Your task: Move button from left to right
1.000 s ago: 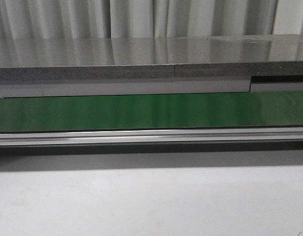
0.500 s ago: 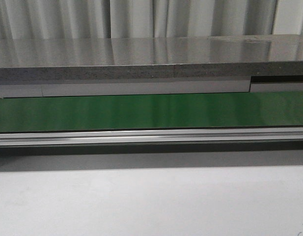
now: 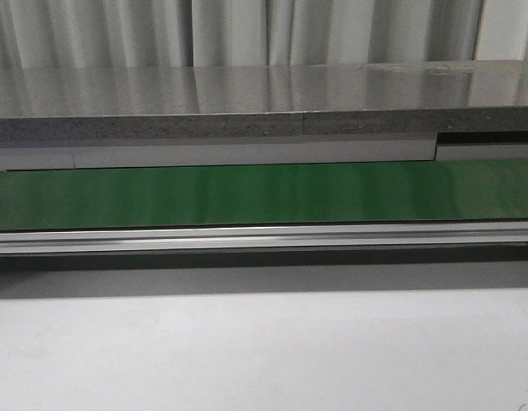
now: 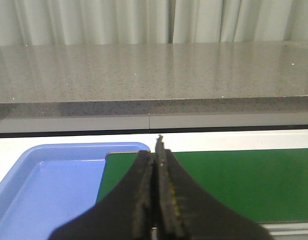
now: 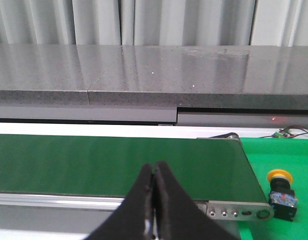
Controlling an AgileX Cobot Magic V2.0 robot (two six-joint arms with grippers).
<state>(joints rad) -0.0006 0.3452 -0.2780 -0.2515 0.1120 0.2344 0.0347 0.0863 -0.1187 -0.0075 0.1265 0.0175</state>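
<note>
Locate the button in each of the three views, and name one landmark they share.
Front view: not in it.
Left wrist view: not in it.
Right wrist view: button on the green surface just past the belt's end.
Shared landmark: the green belt.

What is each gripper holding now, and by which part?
Nothing. The left gripper and the right gripper are both shut on nothing. The button stands apart, past the end of the belt.
</note>
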